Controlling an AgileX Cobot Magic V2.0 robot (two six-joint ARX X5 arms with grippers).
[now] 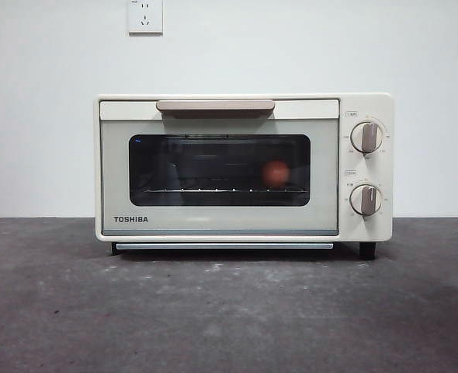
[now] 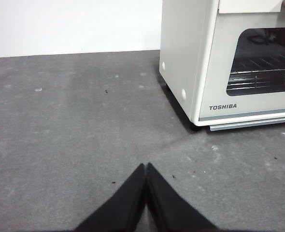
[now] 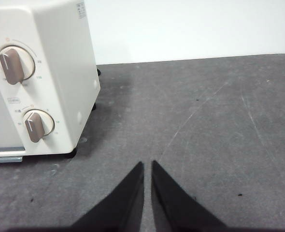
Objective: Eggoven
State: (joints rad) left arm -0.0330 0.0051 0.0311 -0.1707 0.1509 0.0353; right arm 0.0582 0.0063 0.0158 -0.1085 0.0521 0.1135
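The cream TOSHIBA toaster oven [image 1: 244,167] stands in the middle of the table with its dark glass door shut and its tan handle [image 1: 215,105] up top. Through the glass the orange-brown egg [image 1: 275,173] rests on the wire rack, toward the right. My left gripper [image 2: 146,166] is shut and empty, low over the table to the left of the oven [image 2: 191,63]. On the other side, past the oven's knob end [image 3: 41,82], my right gripper [image 3: 148,164] is shut and empty too. Neither gripper shows in the front view.
Two round knobs [image 1: 366,137] [image 1: 366,200] sit on the oven's right panel. A grey table [image 1: 229,311] stretches in front of and beside the oven. A white wall with a socket [image 1: 145,15] stands behind.
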